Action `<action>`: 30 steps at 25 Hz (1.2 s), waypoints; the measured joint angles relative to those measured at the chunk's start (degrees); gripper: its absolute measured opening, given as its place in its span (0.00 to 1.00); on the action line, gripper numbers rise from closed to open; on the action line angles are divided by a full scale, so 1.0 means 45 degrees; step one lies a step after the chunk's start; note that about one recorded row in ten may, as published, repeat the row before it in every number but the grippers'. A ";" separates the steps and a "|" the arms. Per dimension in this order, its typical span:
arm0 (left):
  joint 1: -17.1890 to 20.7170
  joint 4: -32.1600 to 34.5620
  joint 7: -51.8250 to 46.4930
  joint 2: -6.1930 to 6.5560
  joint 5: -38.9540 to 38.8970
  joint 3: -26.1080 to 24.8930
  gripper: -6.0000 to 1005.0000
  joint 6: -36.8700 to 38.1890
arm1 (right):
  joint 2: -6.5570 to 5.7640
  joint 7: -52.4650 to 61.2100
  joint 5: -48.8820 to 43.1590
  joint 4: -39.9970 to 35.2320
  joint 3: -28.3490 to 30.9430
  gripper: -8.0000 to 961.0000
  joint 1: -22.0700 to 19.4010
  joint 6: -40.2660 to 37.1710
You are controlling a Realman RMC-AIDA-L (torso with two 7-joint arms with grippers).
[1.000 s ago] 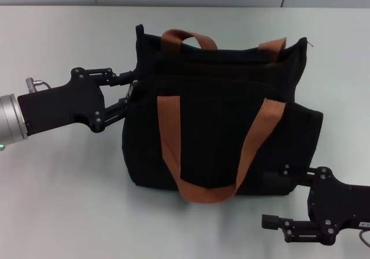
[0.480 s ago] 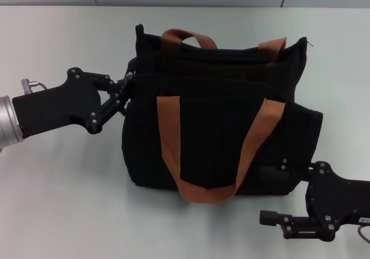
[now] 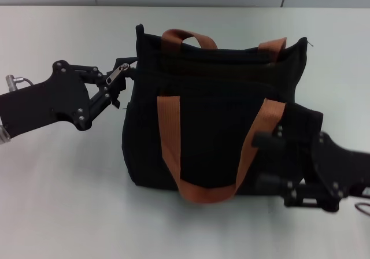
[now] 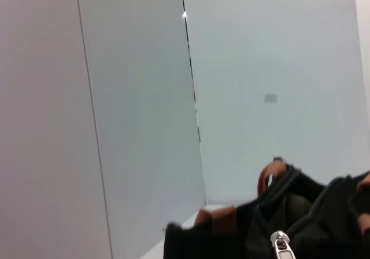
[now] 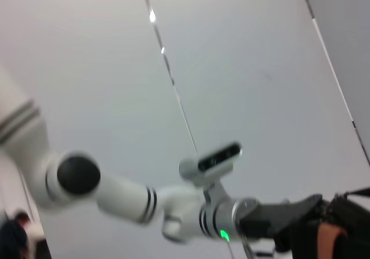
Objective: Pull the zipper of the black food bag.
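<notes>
**Left claw drags the zipper tab clear of the bag's corner**

A second ago the left gripper (image 3: pixel 115 81) sat tucked against the bag's side seam; now it has drawn back and up, away from the fabric, and the silver tab has come with it. The right gripper (image 3: pixel 272 163) has moved too, from hanging below the bag's lower corner to moving up past that corner, its two fingers spread open in front of the black cloth there. I judge the pull to be under way, though how much of the line has opened I cannot tell from here.

The black food bag (image 3: pixel 214 126) stands upright on the table (image 3: pixel 58 201), just beyond the left claw's tips, with its upper corner stretched to a point toward the claw. One orange-brown strap (image 3: pixel 167 137) loops down the front panel, well past the claw.

The zipper (image 3: pixel 119 71) lies right between the left fingertips, pinched and tilted, its far end tethered to the bag's corner. The claw is clenched on it. In the left wrist view the same zipper (image 4: pixel 281 243) shows bright against the dark fabric, close under the camera.
</notes>
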 joint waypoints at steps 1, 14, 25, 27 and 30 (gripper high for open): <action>0.0000 0.0000 0.0000 0.0000 0.0000 0.0000 0.08 0.0000 | 0.0001 0.0500 0.0113 0.0002 0.0001 0.78 0.0150 -0.0055; 0.0266 0.0760 0.0312 -0.0230 -0.0079 -0.0199 0.08 0.0444 | 0.0008 0.5207 0.1757 -0.0040 0.0006 0.78 0.1606 0.0141; 0.0357 0.1548 0.0800 -0.0471 -0.0236 -0.0254 0.08 0.0588 | 0.0029 0.8719 0.1755 -0.0165 -0.0964 0.78 0.3947 0.2432; 0.0351 0.1605 0.0858 -0.0471 -0.0260 -0.0254 0.08 0.0588 | 0.0028 0.9034 0.1756 -0.0203 -0.1098 0.78 0.4110 0.2555; 0.0358 0.1848 0.0939 -0.0471 -0.0305 -0.0254 0.08 0.0600 | 0.0026 1.0363 0.1756 -0.0429 -0.1542 0.78 0.4558 0.2946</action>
